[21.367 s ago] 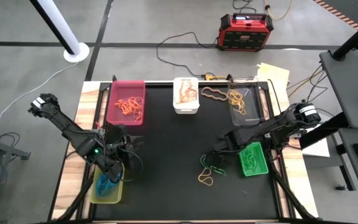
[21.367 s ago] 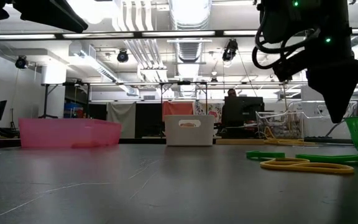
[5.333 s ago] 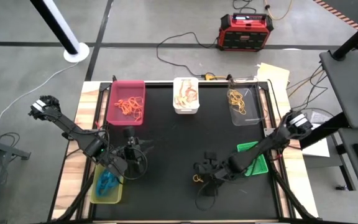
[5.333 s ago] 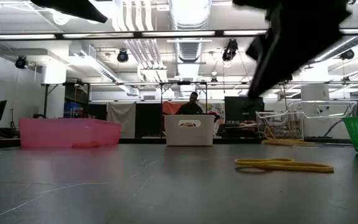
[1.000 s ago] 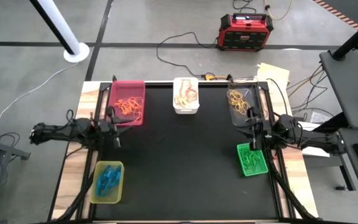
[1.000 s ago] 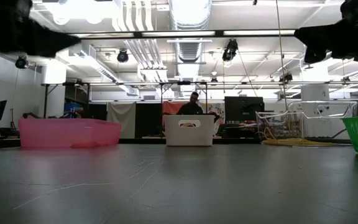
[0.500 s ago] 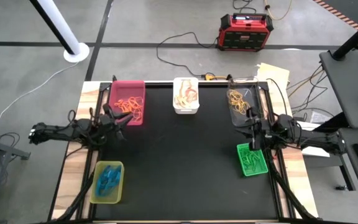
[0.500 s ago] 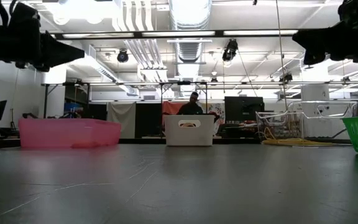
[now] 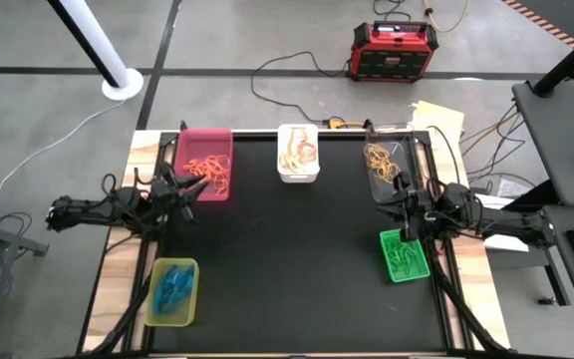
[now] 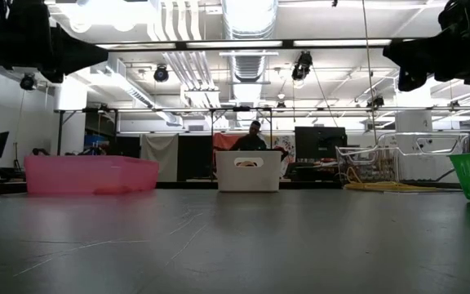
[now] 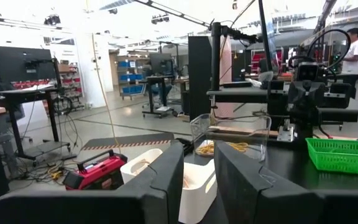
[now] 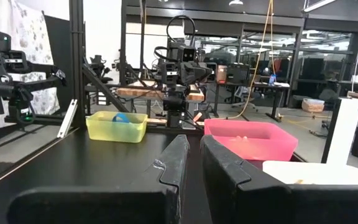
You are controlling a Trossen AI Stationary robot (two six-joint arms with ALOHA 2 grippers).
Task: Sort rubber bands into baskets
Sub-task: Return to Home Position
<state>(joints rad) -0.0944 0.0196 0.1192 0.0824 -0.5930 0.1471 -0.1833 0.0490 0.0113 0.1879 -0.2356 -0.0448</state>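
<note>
- The left gripper (image 9: 191, 184) is hanging just beside the near corner of the pink basket (image 9: 176, 165), its fingers showing only a narrow gap and gripping nothing.
- The right gripper (image 9: 401, 207) is hovering between the clear basket (image 9: 416, 170) and the green basket (image 9: 426, 261), also barely parted and carrying nothing.
- The rubber bands are lying sorted: orange bands (image 9: 207, 170) in the pink basket, tan and red bands (image 9: 299, 150) in the white basket (image 9: 298, 177), yellow bands (image 9: 379, 158) in the clear one, green bands (image 9: 403, 254) in the green one, and blue bands (image 9: 172, 285) in the yellow-green basket (image 9: 151, 301).
- No loose band is showing on the black mat (image 9: 287, 259).
- Either arm, while folding away, is risking a brush against a basket rim. The baskets are looking light, so a nudge would likely slide or tip one and spill bands.
- The red-and-black power box (image 9: 395, 50) is bearing marks too small to read. No other writing is showing legibly.
</note>
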